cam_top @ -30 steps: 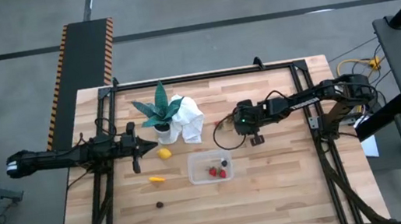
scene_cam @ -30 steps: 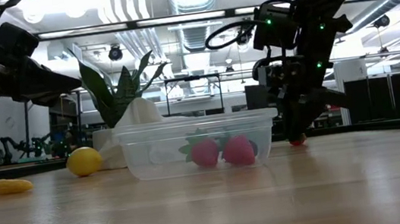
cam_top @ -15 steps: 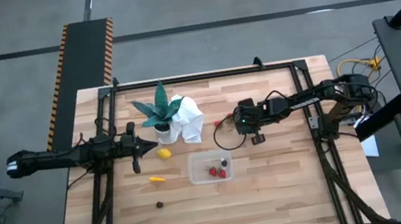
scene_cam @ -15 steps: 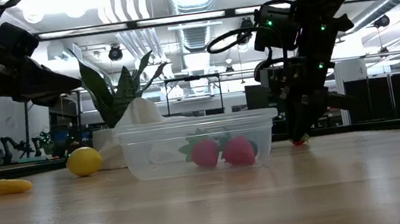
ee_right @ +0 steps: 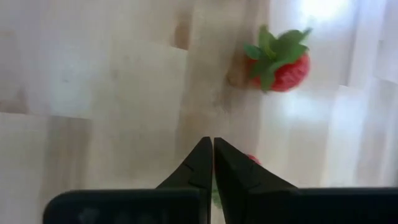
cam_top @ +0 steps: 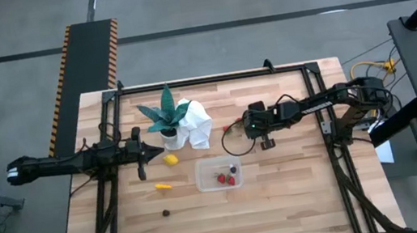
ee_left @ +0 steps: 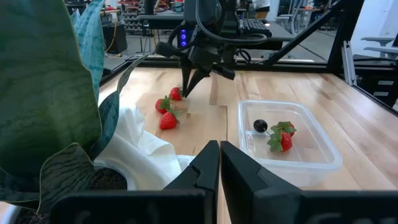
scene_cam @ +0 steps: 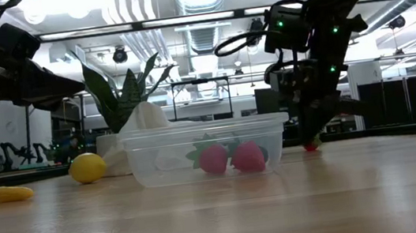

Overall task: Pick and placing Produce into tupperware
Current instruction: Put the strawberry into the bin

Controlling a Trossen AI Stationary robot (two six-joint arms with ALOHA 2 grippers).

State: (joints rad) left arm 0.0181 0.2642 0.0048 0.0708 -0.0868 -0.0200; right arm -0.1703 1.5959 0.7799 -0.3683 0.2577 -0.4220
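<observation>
Looks like it's mid-pick on a loose strawberry (ee_left: 176, 94): the right gripper (ee_left: 185, 91) is tipped nose-down onto the tabletop (cam_top: 301, 193), jaws pinched together with a bit of red just under the tips, so it isn't actually gripped. Another strawberry (ee_right: 281, 64) lies just ahead of the jaws. The tupperware (cam_top: 219, 174) sits off to the side, two berries already inside. Next it needs to open its jaws for a firm pinch and a lift over. The left gripper (cam_top: 142, 152) waits beside the plant, jaws together.

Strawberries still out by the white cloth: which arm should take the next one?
Probably the right. The right gripper hangs directly over those strawberries; the left gripper waits by the potted plant, farther away.
</observation>
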